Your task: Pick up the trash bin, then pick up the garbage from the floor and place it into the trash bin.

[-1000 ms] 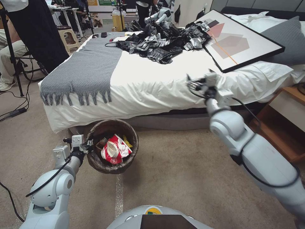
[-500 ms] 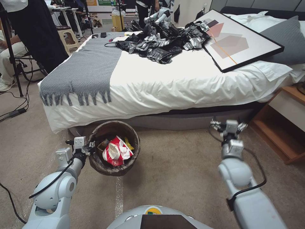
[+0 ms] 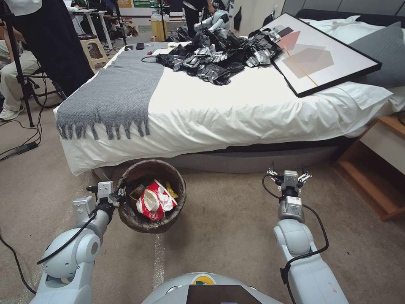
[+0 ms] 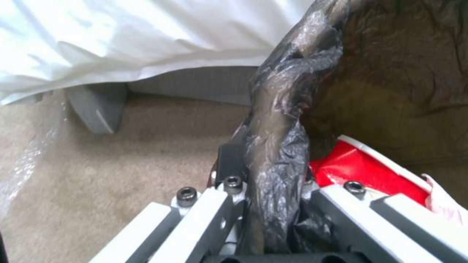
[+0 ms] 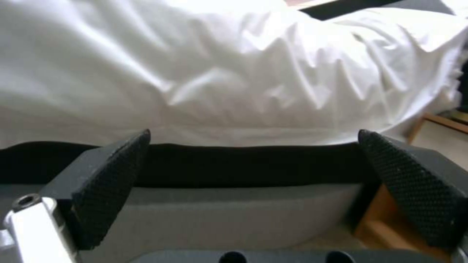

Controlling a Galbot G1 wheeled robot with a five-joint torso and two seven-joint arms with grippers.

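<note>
The trash bin (image 3: 145, 219), lined with a dark brown crinkly bag, hangs tilted just off the carpet by the bed's foot. My left gripper (image 3: 118, 196) is shut on its near-left rim; in the left wrist view the bag-wrapped rim (image 4: 278, 157) is pinched between the fingers (image 4: 229, 164). Garbage lies inside the bin: a crushed red-and-white paper bowl (image 3: 152, 201) (image 4: 370, 171) and a yellow wrapper (image 3: 169, 190). My right gripper (image 3: 288, 171) hovers open and empty low over the carpet, facing the bed base, its black pads (image 5: 109, 182) wide apart.
A bed (image 3: 219, 109) with a white sheet and a grey fringed throw (image 3: 109, 93) blocks the way ahead. On it lie a heap of black-silver plastic (image 3: 219, 55) and a framed picture (image 3: 320, 55). A wooden nightstand (image 3: 375, 169) stands at right. Cables and a tripod (image 3: 21, 80) are at left.
My right arm swung down from in front of the bed's edge to low over the carpet and drew slightly left. The left gripper and the bin stayed put.
</note>
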